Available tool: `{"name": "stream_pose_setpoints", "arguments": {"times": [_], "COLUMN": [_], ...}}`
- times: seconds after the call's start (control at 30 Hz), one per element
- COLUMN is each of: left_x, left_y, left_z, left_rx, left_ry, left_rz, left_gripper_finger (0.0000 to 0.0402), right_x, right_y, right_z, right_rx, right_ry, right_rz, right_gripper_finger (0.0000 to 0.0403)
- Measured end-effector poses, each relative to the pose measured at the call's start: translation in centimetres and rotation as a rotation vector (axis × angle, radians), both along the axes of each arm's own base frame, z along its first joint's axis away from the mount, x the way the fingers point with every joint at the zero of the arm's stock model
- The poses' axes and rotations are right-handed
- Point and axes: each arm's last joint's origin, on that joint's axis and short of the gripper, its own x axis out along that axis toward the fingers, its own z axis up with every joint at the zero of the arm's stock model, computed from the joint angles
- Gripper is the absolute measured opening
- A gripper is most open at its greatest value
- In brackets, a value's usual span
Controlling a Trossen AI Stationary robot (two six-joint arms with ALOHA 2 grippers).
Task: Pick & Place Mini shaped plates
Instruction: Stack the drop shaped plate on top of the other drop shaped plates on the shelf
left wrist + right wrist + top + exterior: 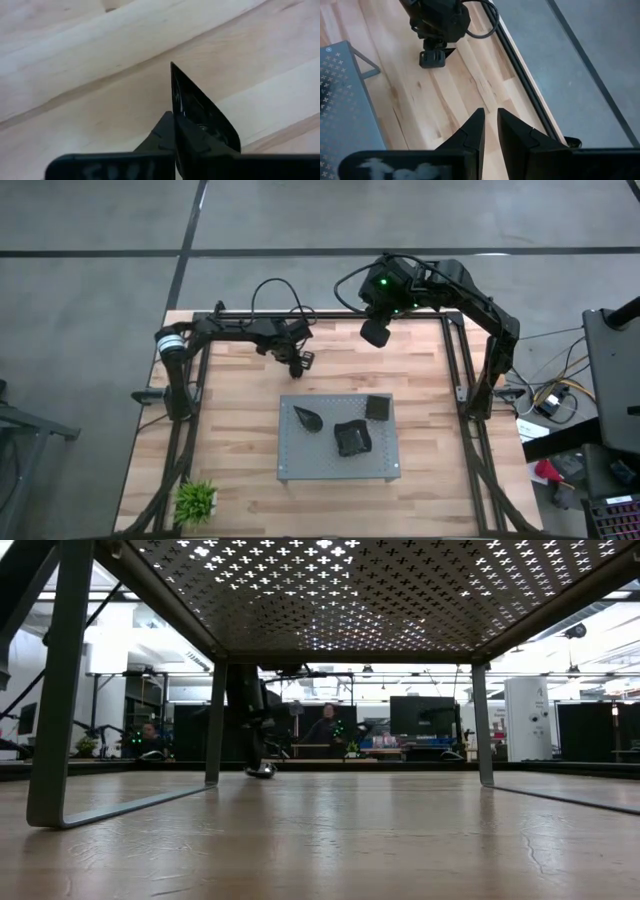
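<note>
My left gripper is low over the wooden table's far part and is shut on a black teardrop-shaped mini plate. The plate's pointed tip sticks out past the fingers. In the low view the left gripper reaches down to the tabletop. My right gripper hangs high over the far edge. Its fingers stand a narrow gap apart with nothing between them. On the grey perforated board lie a teardrop plate, a square plate and a stack of plates. My left gripper pinches the teardrop plate between its two fingers, at the wide end away from the tip. The fingers come steeply from above. The pointed tip juts out ahead of them, close over the wood. I cannot tell whether the plate still rests on the table.
The board stands on legs at the table's middle, just nearer than the left gripper. A small green plant sits at the near left corner. Black frame rails run along the table's sides. Bare wood lies around the left gripper.
</note>
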Motion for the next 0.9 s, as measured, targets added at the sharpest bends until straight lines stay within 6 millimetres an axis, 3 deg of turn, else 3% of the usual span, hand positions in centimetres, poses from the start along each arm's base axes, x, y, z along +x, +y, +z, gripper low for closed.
{"name": "stream_pose_setpoints", "arguments": {"times": [0.17,0.33,0.63,0.9], "left_x": [-0.3,-1.0,-3.6,-6.9], "left_y": [0.0,-0.3,-1.3,-2.7], "left_z": [1.7,5.0,13.5,20.0], "left_rx": [0.032,0.101,0.358,0.609], "left_ry": [-0.058,-0.164,-0.477,-0.734], "left_rz": [0.015,0.065,0.159,0.235], "left_gripper_finger": [0.0,0.0,0.0,0.0], "right_x": [0.0,-0.1,0.3,1.7], "right_y": [0.0,-0.2,-0.4,-0.8], "right_z": [0.0,0.0,0.3,1.6], "right_rx": [0.005,-0.028,-0.049,-0.089], "right_ry": [-0.005,-0.004,-0.055,-0.254], "right_rz": [-0.015,-0.083,-0.092,-0.108], "right_gripper_finger": [0.0047,0.0049,0.0044,0.0044]}}
